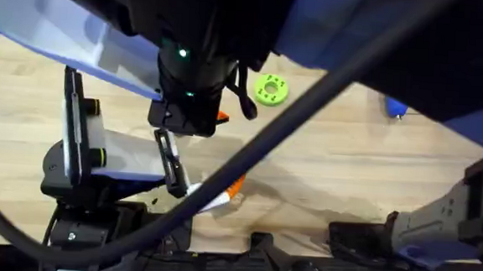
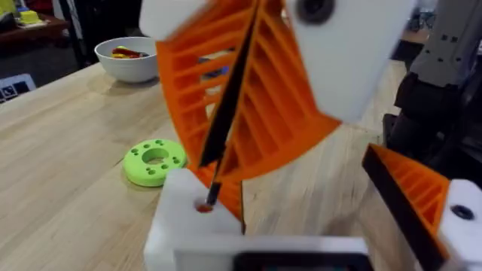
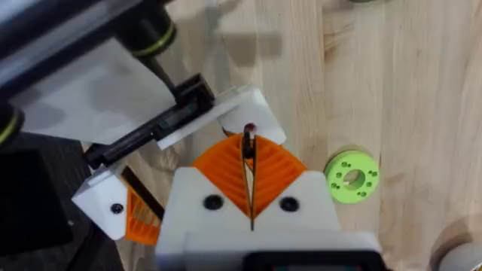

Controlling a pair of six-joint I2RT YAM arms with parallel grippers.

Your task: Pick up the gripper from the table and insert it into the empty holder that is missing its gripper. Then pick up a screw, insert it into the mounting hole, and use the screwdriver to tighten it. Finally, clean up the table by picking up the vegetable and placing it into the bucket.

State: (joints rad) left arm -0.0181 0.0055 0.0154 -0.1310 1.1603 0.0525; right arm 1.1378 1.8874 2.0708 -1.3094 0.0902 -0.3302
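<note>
Both arms are black, with a thick black cable [image 1: 310, 114] sweeping across them. A small green light [image 1: 182, 54] glows on one dark housing. Each end effector [image 3: 251, 169] has white blocks with black screws and orange ribbed fingers [image 2: 248, 98].

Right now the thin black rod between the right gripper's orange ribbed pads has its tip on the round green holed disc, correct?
No: the rod's tip is at the hole in the white plastic block, not the green disc. Left wrist view shows it.
</note>
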